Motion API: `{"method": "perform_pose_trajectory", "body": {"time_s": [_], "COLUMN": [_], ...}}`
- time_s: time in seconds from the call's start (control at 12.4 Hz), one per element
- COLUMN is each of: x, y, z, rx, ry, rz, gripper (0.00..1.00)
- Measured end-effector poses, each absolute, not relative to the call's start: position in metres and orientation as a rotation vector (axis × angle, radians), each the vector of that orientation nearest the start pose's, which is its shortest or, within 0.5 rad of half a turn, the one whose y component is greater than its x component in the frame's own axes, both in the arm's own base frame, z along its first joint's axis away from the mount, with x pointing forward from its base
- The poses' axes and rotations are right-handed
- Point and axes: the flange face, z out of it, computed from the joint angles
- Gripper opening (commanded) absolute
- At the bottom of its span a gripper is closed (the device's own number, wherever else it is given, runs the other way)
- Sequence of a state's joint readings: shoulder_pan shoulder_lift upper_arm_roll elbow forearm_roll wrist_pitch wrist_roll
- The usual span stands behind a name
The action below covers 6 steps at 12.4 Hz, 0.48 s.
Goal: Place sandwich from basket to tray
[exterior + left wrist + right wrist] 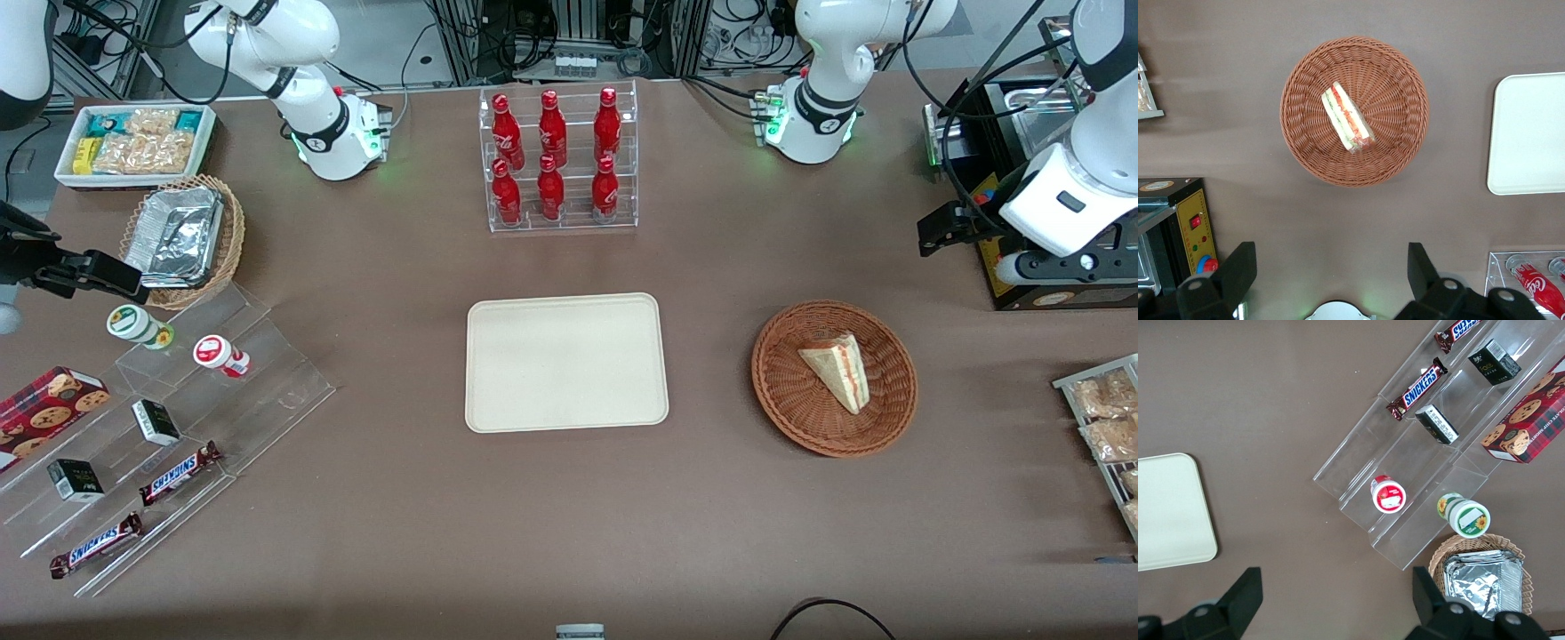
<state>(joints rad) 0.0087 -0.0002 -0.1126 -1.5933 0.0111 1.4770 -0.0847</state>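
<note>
Brown table | sandwich (1347, 117) lies flat in basket (1305, 143), tray (498, 409) bare beside it | my gripper (1331, 270) hovers high, fingers spread wide and empty, leaving room to descend over the wedge.

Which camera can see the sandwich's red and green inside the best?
The left wrist view: above the open gripper, the sandwich in the basket shows its filling stripes. The front view shows mostly bread; the right wrist view misses it.
</note>
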Motion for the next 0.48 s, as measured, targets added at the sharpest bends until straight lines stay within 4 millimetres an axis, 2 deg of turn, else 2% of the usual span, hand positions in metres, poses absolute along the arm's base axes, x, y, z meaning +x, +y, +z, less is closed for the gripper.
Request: {"method": "perform_pose_trajectory", "body": {"time_s": [0.32, 0.48], "x": [0.538, 0.54], "y": [-0.056, -0.057], "z": [0.603, 0.591], "rx": [-3.11, -3.105], "ry": [0.032, 0.035], "rz": [0.216, 0.255], "gripper": [1.0, 1.0]}}
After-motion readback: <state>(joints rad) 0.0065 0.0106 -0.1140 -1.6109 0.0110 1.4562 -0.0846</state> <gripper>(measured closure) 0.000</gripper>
